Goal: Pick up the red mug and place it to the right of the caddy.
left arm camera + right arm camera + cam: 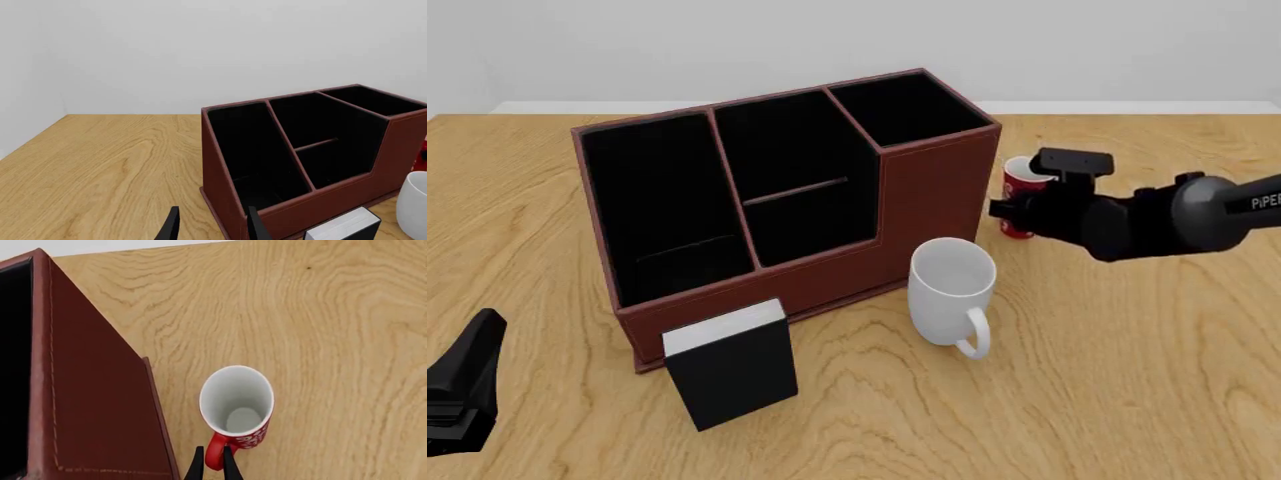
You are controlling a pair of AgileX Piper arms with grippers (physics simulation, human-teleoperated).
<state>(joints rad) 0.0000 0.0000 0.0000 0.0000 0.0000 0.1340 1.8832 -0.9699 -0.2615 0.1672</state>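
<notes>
Pinching the handle of the red mug, right end effector has its fingers nearly closed on it. Mug stands upright on the wooden worktop, just right of the caddy at its taller end; white inside, nothing in it. Caddy is stitched reddish-brown leather look with four black-lined compartments, all bare. Left end effector sits parted at near left, holding nothing. White mug and black box stand near the caddy's near side.
</notes>
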